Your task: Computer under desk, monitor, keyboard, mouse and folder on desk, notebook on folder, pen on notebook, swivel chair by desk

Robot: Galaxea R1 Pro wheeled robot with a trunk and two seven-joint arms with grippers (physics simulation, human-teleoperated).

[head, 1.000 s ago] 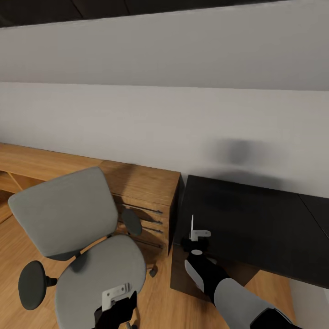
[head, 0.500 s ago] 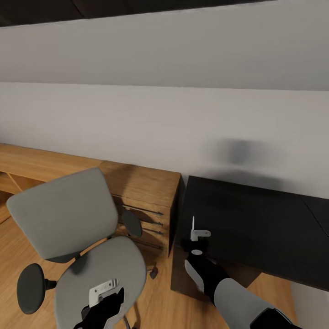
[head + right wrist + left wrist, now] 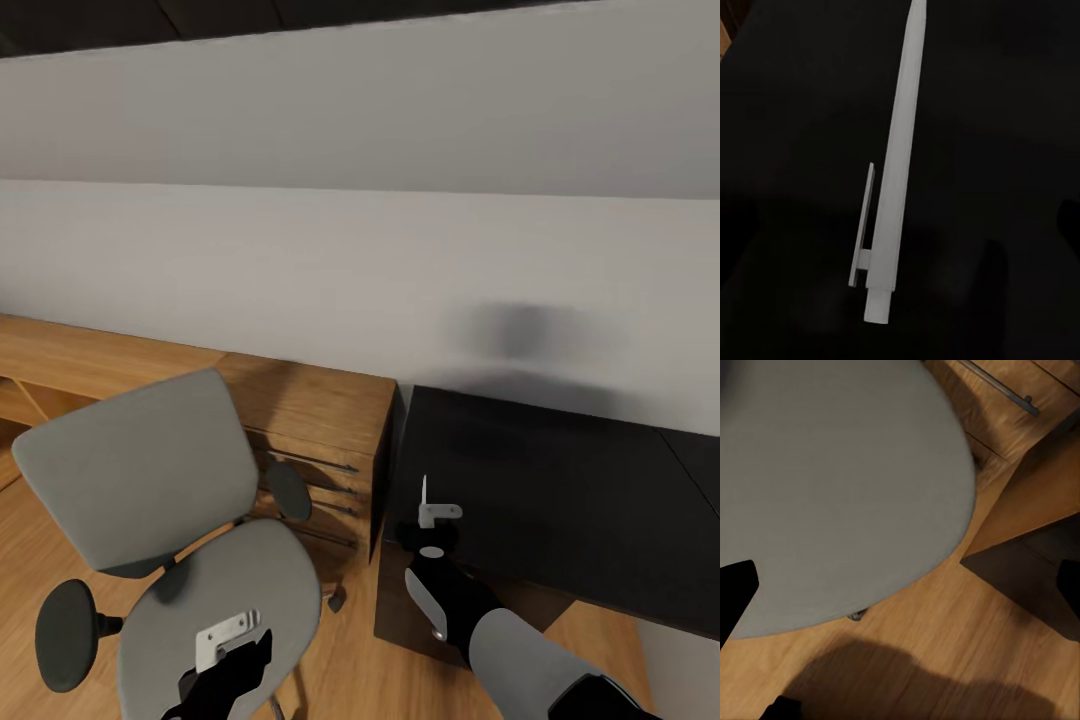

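The grey swivel chair (image 3: 150,470) stands at the left, its seat (image 3: 832,487) turned toward me. My left gripper (image 3: 228,634) hangs open just above the seat's front, its black fingertips (image 3: 735,592) spread wide. At the right is the black desk (image 3: 560,490). My right gripper (image 3: 432,512) hovers open over the desk's left end. In the right wrist view the whitish pen (image 3: 896,172) lies flat on the desk top (image 3: 1005,112), between the spread fingers and apart from them. The computer, monitor, keyboard, mouse, folder and notebook are out of view.
A light wooden drawer unit (image 3: 320,420) stands against the wall between the chair and the desk, with a long wooden counter (image 3: 70,350) running left from it. The floor (image 3: 945,660) is wood. The desk's dark side panel (image 3: 1035,577) is close to the chair's seat.
My left gripper has moved left over the seat. The chair has stayed in place. My right arm has stayed still.
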